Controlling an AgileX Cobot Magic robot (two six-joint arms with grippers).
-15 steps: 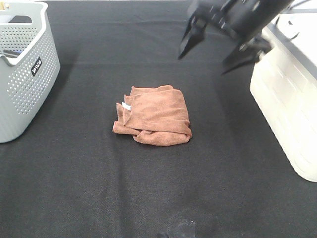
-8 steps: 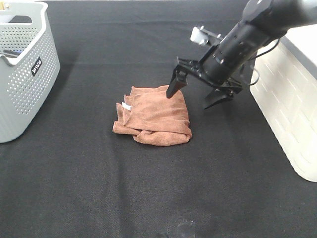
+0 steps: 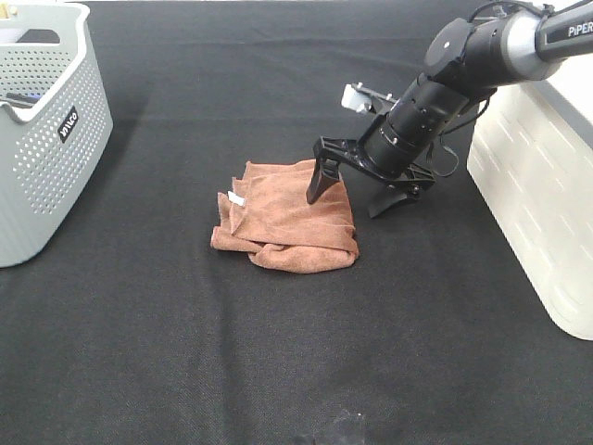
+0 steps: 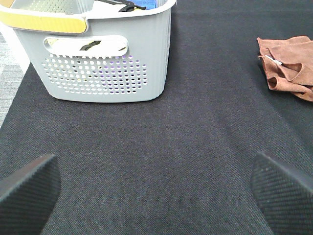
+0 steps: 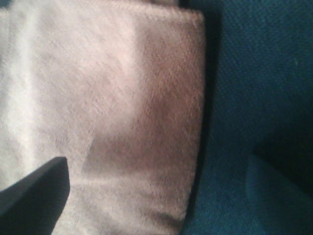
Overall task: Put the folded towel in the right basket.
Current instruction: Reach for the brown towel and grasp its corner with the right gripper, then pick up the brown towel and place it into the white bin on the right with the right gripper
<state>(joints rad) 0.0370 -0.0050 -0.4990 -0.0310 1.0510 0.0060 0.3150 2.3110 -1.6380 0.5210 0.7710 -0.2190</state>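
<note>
Lettering (image 3: 567, 30) "PIPER" on arm (image 3: 482, 51) over towel (image 3: 287, 218)

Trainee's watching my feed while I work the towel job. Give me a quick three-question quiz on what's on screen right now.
1. True or false: the right claw is shut on the towel.
2. There is a grey basket, a white basket and a black mat. The towel lies: A) in the grey one; B) on the mat; C) in the white one.
3. Which claw has a finger over the towel?
Key: 1 false, it is open. 2 B. 3 the right.
</note>
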